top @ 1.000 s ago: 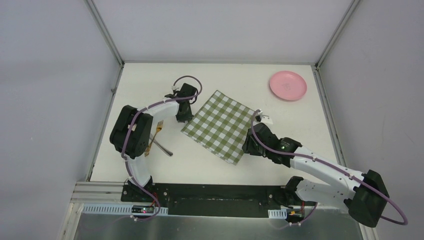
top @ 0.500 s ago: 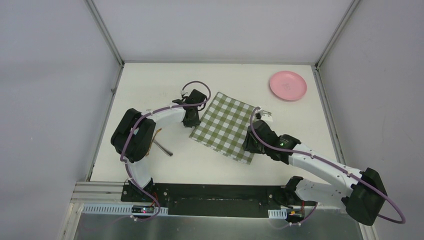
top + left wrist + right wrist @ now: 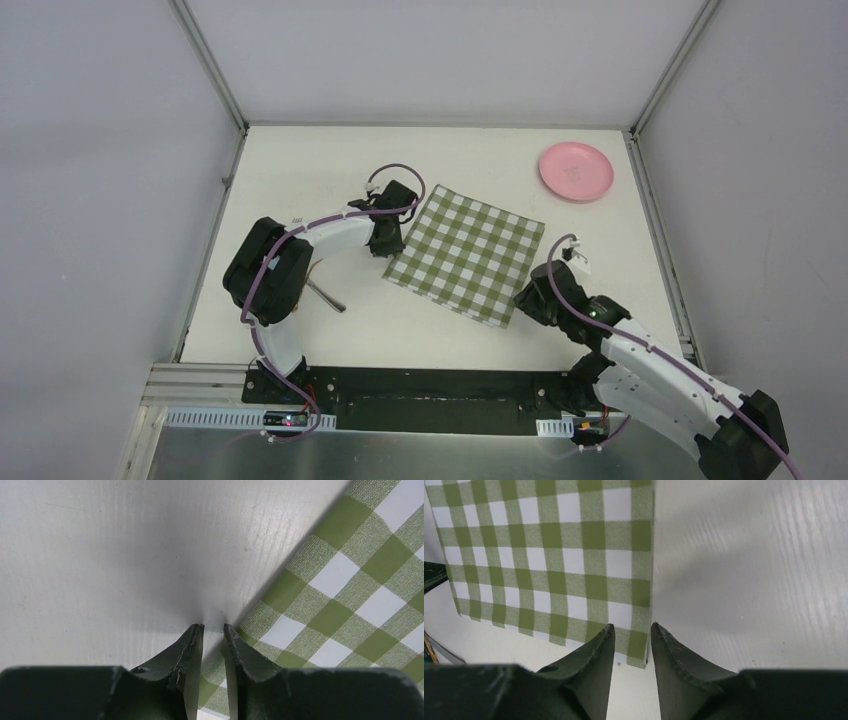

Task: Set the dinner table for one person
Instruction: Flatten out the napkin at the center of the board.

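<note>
Seen from above, the dinner table, a white top framed by metal rails, fills the middle of the view and carries everything else. A green-and-white checked cloth lies on it near the centre, turned like a diamond. A pink plate sits at the far right corner, well apart from the cloth.

The left arm rises from its base at the near edge, folds at a dark elbow, then reaches forward and to the right in a low arc. Its wrist points down at the cloth's left edge. The left gripper has its jaws drawn to a narrow slit. The cloth's edge runs under that slit and lies flat there. A silver utensil pokes out on the table from beneath this arm.

The right arm stretches from its base to an elbow at the near right, then doubles back toward the centre. The right gripper hangs over the cloth's near corner, jaws slightly apart with nothing between them. The corner lies flat on the table under the fingertips.
</note>
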Robot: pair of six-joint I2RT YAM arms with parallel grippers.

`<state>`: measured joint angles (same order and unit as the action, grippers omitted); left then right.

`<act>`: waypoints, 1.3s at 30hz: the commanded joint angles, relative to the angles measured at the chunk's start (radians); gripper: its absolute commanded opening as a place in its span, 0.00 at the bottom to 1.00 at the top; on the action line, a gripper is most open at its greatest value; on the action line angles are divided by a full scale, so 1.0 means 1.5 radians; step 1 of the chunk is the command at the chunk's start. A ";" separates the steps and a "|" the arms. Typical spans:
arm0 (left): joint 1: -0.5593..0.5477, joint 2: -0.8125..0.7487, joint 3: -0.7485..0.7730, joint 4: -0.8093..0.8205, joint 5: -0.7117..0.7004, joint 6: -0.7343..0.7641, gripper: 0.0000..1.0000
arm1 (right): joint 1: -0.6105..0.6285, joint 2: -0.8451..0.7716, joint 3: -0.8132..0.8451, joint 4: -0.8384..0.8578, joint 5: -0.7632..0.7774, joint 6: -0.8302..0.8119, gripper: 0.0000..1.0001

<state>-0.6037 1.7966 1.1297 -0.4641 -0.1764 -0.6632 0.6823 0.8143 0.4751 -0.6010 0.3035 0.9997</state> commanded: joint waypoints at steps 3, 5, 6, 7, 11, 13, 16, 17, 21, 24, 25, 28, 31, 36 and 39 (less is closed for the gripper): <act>-0.017 0.005 0.019 -0.019 0.037 -0.014 0.23 | -0.002 -0.127 -0.088 -0.041 -0.018 0.151 0.38; -0.018 0.006 0.022 -0.019 0.039 -0.015 0.23 | -0.002 -0.154 -0.101 -0.059 -0.025 0.165 0.39; -0.020 0.006 0.023 -0.019 0.039 -0.014 0.23 | -0.002 -0.167 -0.108 -0.065 -0.032 0.173 0.40; -0.022 0.006 0.025 -0.019 0.039 -0.016 0.23 | -0.001 -0.180 -0.114 -0.071 -0.038 0.181 0.40; -0.029 0.006 0.028 -0.019 0.037 -0.019 0.23 | 0.001 -0.220 -0.131 -0.098 -0.048 0.193 0.41; -0.031 0.007 0.027 -0.019 0.036 -0.021 0.23 | 0.002 -0.228 -0.136 -0.097 -0.051 0.191 0.42; -0.034 0.006 0.029 -0.018 0.037 -0.023 0.23 | 0.004 -0.220 -0.140 -0.087 -0.053 0.193 0.42; -0.036 0.007 0.029 -0.019 0.036 -0.023 0.23 | 0.004 -0.214 -0.140 -0.083 -0.053 0.192 0.42; -0.037 0.006 0.030 -0.019 0.033 -0.021 0.23 | 0.004 -0.198 -0.133 -0.068 -0.050 0.188 0.42; -0.037 0.006 0.030 -0.020 0.034 -0.021 0.23 | 0.004 -0.187 -0.130 -0.055 -0.046 0.185 0.42; -0.037 0.005 0.030 -0.020 0.034 -0.021 0.23 | 0.004 -0.182 -0.130 -0.050 -0.046 0.183 0.42; -0.037 0.002 0.029 -0.021 0.032 -0.021 0.23 | 0.004 -0.163 -0.130 -0.031 -0.049 0.181 0.43; -0.037 -0.001 0.029 -0.024 0.032 -0.020 0.23 | 0.004 -0.155 -0.130 -0.017 -0.050 0.183 0.43; -0.037 -0.004 0.036 -0.028 0.031 -0.017 0.23 | 0.004 -0.154 -0.130 -0.013 -0.048 0.186 0.42; -0.037 -0.005 0.039 -0.030 0.033 -0.017 0.23 | 0.004 -0.157 -0.132 -0.012 -0.045 0.188 0.43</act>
<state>-0.6426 1.7988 1.1469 -0.5011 -0.1467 -0.6731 0.6846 0.5835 0.2649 -0.6556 0.2272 1.2663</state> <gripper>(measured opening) 0.232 0.424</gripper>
